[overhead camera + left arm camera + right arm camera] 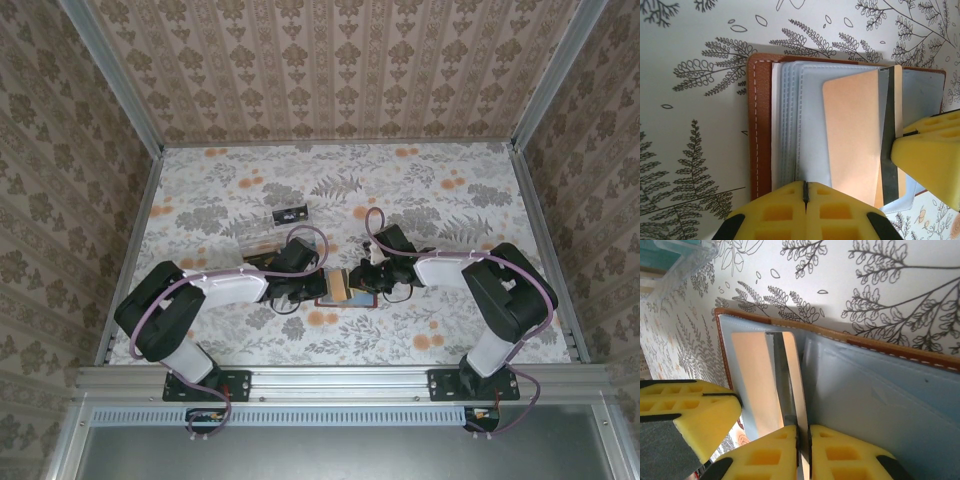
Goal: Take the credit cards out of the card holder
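So both arms meet in the middle of the floral-print table, right over the card holder. It's lying open and flat on the table, brown leather on the outside and blue-grey sleeves facing up.

The left gripper has its yellow fingers pressed fully together, and from its wrist cam it looks clamped on the edge of the card holder's inner sleeves, pinning it down.

The right gripper comes in from the other side. Its fingers are squeezed almost together with just a sliver between them, and that sliver is the edge of a credit card. The card is peachy-orange with a dark stripe along one side. It stands tilted up out of the sleeves, with part of it still tucked into the holder.

The two grippers sit really close to each other. A clear plastic piece lies off on the table, apart from the holder.
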Controlling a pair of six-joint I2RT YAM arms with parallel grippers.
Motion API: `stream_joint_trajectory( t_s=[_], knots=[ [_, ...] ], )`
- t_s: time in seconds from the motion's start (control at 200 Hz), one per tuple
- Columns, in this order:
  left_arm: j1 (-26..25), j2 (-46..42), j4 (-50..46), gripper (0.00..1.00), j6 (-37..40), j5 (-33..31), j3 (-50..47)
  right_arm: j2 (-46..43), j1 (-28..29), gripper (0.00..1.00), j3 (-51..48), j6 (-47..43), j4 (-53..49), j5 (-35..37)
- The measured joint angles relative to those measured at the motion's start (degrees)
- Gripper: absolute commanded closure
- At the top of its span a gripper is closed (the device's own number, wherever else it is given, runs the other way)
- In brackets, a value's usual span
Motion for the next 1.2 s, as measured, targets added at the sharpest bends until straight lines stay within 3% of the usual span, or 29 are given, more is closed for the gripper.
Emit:
stream_joint_trajectory(
  t_s=[0.18, 1.06, 1.12, 1.2],
  knots=[
    [0.0, 0.0, 0.0, 1.0, 0.0, -0.02, 0.0, -0.02, -0.07, 1.0, -0.11, -0.09, 0.59, -0.57],
    [0.9, -2.51, -0.15, 1.0, -0.44, -0.74, -2.14, -14.16, -3.91, 1.0, -10.69, 2.32, 2.75, 2.36],
    [1.14, -3.21, -1.05, 0.9, -0.44, -0.9, -2.14, -15.72, -4.33, 1.0, -10.93, 2.54, 2.34, 2.71],
    [1.75, -4.87, -2.36, 0.66, -0.44, -1.16, -2.14, -18.47, -5.05, 1.0, -10.97, 2.51, 1.18, 3.37]
  ],
)
